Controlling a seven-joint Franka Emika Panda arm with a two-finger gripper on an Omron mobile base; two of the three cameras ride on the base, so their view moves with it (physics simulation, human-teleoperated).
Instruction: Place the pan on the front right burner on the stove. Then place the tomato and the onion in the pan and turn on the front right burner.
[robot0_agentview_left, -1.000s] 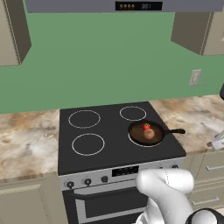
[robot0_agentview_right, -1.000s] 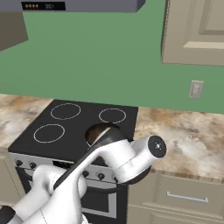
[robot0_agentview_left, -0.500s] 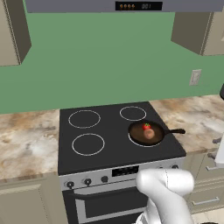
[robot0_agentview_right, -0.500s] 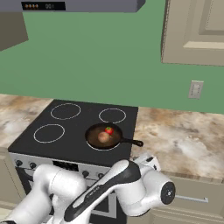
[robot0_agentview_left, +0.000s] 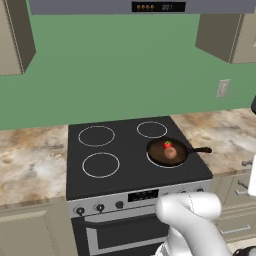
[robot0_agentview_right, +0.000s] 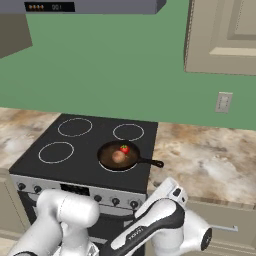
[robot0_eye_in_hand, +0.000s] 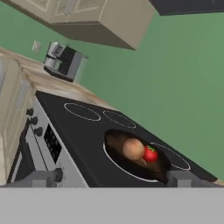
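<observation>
My hand (robot0_eye_in_hand: 114, 177) spread, holding nothing, low before the stove (robot0_eye_in_hand: 83, 131), pan (robot0_eye_in_hand: 131, 158) ahead with onion (robot0_eye_in_hand: 133, 149) touching tomato (robot0_eye_in_hand: 150, 154), marbled counter (robot0_agentview_right: 210, 155), green wall (robot0_agentview_left: 125, 65).

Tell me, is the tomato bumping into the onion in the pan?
Touching. In the hand view, the tomato sits pressed right against the onion inside the pan, with no gap between them. The left base view also shows them snug together.
</observation>
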